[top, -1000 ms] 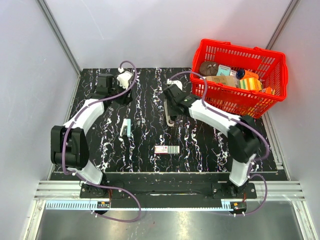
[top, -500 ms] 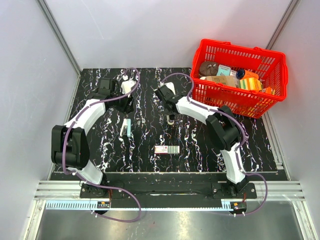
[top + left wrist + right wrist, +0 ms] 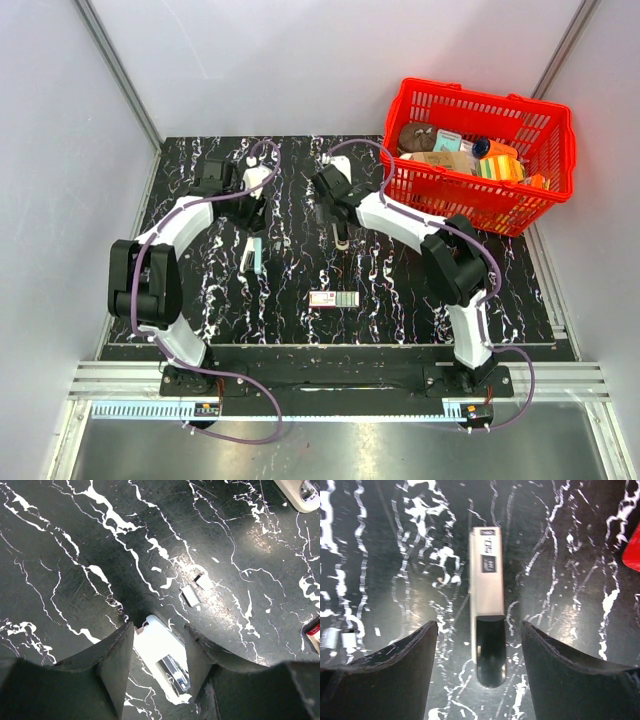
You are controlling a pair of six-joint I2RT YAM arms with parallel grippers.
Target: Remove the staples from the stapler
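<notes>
Currently: stapler [image 3: 252, 256] lies on worktop [image 3: 400, 290], left of centre, long axis near-to-far, between my parted left fingers [image 3: 112, 670]. Right fingers [image 3: 400, 665] released above silver tool [image 3: 487, 595]; its labels illegible.

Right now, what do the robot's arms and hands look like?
Both the left arm and right arm have glossy white curved shells between bulky black joints, with a purple cable looping along each. The left hand and right hand each carry two dark, wedge-shaped fingers.
</notes>
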